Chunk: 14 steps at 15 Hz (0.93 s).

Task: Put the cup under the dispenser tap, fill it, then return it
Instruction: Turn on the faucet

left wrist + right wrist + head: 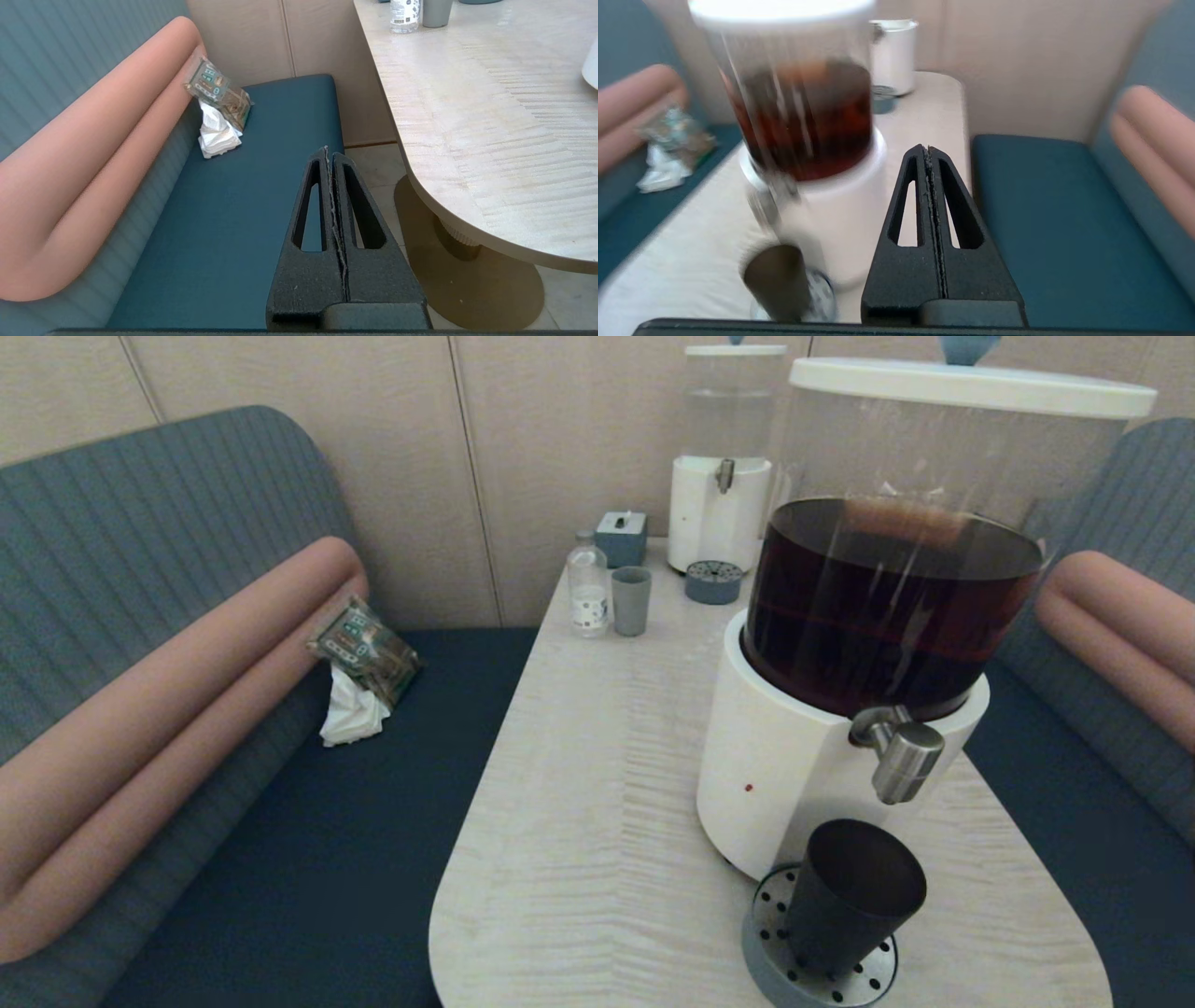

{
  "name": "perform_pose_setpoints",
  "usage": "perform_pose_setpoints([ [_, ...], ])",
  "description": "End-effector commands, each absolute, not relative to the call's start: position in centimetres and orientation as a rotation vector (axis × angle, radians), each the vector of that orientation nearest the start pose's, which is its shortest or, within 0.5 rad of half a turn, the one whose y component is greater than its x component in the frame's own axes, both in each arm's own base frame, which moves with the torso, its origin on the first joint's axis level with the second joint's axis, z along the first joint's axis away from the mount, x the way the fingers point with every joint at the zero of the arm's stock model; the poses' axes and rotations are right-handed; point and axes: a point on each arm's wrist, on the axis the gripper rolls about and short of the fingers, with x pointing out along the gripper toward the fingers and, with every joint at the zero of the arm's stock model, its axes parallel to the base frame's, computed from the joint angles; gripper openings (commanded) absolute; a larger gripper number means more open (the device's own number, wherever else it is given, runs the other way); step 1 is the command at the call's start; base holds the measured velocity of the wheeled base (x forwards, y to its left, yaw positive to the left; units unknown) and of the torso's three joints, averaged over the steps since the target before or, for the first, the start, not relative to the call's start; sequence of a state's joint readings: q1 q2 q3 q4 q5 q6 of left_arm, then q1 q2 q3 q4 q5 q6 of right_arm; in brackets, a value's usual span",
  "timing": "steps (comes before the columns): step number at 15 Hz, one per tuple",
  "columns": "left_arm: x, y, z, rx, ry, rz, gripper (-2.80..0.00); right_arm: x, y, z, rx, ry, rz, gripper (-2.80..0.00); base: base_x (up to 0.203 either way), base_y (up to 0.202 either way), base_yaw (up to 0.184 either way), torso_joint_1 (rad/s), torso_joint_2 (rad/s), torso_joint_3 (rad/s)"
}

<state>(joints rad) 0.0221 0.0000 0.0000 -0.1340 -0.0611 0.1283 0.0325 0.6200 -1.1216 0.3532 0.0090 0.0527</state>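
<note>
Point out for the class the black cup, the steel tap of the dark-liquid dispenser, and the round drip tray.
black cup (854, 896), head view, on its outer side wall.
steel tap (904, 761), head view, on the cylindrical spout body.
drip tray (767, 919), head view, on the perforated top near its rim.

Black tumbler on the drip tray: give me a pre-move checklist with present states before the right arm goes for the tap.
1. Matte black tapered tumbler upright on the grey perforated drip tray: ok.
2. Tumbler below the brushed-steel cylindrical tap: ok.
3. Liquid flowing from tap: none seen, ok.
4. Tumbler fill level: cannot tell.
5. Right end effector shut, off the tumbler: ok.
6. Left end effector shut, parked over the blue bench seat: ok.
</note>
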Motion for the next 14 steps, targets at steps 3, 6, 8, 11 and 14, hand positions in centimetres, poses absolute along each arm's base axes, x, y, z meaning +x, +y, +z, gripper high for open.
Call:
perform_pose_setpoints([
  [3, -2.0, -0.2, 7.8, 0.133, -0.096, -0.032, -2.80, 8.7, 0.8, 38.1, 0.060, 0.094, 0.134, -2.80, 0.000, 0.000, 0.000, 0.000, 0.00, 0.000],
  [6, -2.0, -0.2, 7.8, 0.133, -0.096, -0.032, -2.80, 13.5, 1.5, 38.6, 0.102, 0.271, 0.162, -2.80, 0.000, 0.000, 0.000, 0.000, 0.00, 0.000],
  [8, -2.0, -0.2, 7.8, 0.133, -0.096, -0.032, -2.80, 14.9, 1.8, 38.1, 0.133, 0.371, 0.197, -2.80, 0.000, 0.000, 0.000, 0.000, 0.00, 0.000],
  [11, -2.0, -0.2, 7.8, 0.133, -0.096, -0.032, -2.80, 15.6, 2.3, 37.0, 0.135, 0.469, 0.244, -2.80, 0.000, 0.000, 0.000, 0.000, 0.00, 0.000],
  [14, -2.0, -0.2, 7.8, 0.133, -0.096, -0.032, -2.80, 14.7, 3.0, 36.6, 0.136, 0.513, 0.330, -2.80, 0.000, 0.000, 0.000, 0.000, 0.00, 0.000],
])
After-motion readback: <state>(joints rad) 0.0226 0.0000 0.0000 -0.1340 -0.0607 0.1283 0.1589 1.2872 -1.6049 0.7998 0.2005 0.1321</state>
